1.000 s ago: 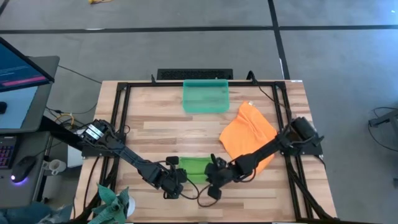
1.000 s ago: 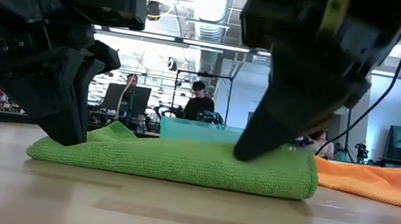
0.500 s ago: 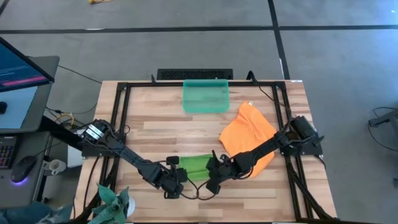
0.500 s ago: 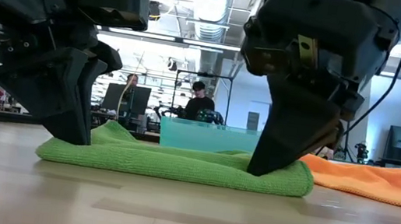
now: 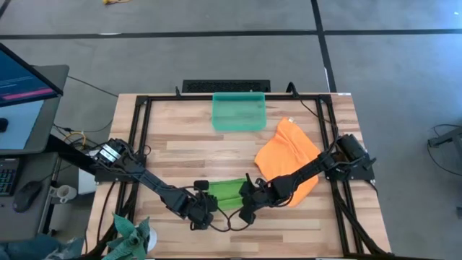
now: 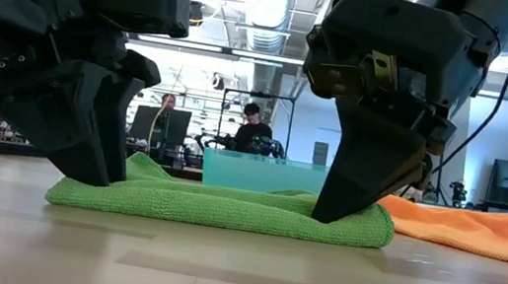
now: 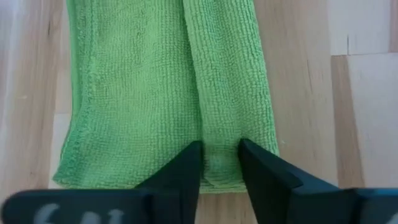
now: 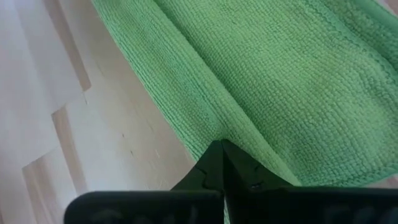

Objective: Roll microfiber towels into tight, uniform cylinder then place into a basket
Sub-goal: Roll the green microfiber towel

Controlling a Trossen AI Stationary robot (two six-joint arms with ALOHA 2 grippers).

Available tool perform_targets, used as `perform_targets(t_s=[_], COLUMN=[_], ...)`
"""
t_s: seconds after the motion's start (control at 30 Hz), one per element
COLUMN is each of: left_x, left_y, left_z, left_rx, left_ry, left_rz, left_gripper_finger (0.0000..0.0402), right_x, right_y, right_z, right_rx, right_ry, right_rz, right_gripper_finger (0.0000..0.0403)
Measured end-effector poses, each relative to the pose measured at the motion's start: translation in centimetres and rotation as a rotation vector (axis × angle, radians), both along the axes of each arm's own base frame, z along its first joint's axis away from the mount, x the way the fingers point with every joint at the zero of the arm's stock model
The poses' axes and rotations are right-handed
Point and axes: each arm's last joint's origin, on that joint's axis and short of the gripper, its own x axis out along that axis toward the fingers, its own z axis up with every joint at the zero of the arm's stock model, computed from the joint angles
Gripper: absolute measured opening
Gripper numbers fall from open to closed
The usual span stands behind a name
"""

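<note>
Lime green towel [image 5: 225, 192], bright orange towel [image 5: 289, 154], teal-green basket [image 5: 239, 111] (translucent), pale wood table [image 5: 188, 144].

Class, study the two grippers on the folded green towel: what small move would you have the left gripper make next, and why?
Probably open the left gripper further and draw it back off the rolled fold. Its fingers stand apart astride the fold at the end of the lime green towel, while the right gripper is shut on the fold at the other end. The towel is only flat-folded, so both ends likely need a new grip before rolling on.

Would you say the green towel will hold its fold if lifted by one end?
Probably not: the green towel lies soft and sagging between the grippers, so it would likely droop. Its looped pile looks grippy, not slippery. It seems light.
</note>
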Motion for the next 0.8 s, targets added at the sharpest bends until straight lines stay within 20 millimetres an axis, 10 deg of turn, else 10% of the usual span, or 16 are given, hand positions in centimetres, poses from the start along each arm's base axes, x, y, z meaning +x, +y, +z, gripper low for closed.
perform_targets(t_s=[0.4,0.8], left_x=[-1.1,0.0], left_y=[-2.2,-3.1], left_z=[5.5,3.2], left_rx=[0.166,0.063], left_ry=[-0.073,-0.284], left_rz=[-0.048,-0.096], left_gripper_finger=[0.0126,0.0121], right_x=[-0.1,-0.1], right_y=[-0.1,-0.1], right_z=[-0.1,-0.1], right_rx=[-0.005,-0.004], right_ry=[0.01,0.008], right_rz=[-0.001,-0.001], right_gripper_finger=[0.0017,0.0018])
